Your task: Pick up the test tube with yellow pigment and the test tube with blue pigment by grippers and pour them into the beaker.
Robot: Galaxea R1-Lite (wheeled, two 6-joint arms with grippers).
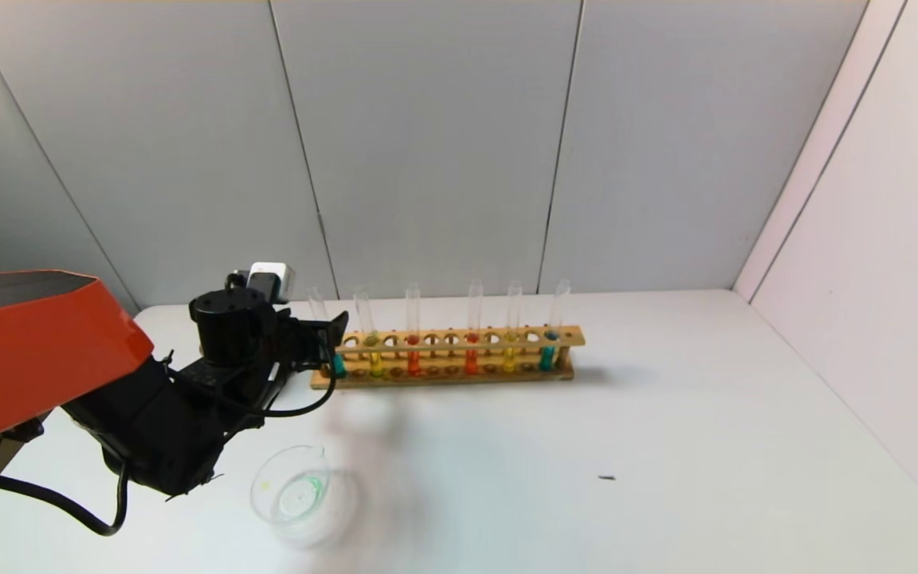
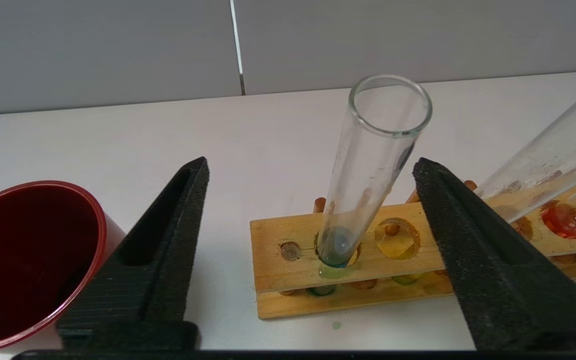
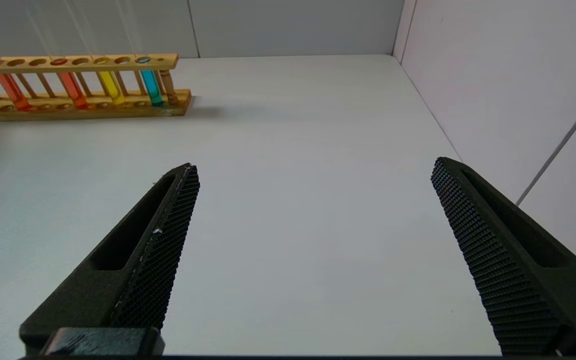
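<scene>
Left wrist view shows the left end effector [image 2: 310,172] spread open around the blue tube [image 2: 368,165], which stands tilted in the end hole of the wooden rack [image 2: 288,272], seemingly untouched. A yellow tube [image 1: 372,339] sits next along. The beaker [image 1: 301,494] rests on the worktop [image 1: 666,446] nearer the robot. The right end effector [image 3: 315,172] hovers open, well apart.

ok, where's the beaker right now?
In the head view the beaker stands on the table at front left, nearer the robot than the wooden rack, just right of the left arm. The left end effector is at the rack's left end.
</scene>
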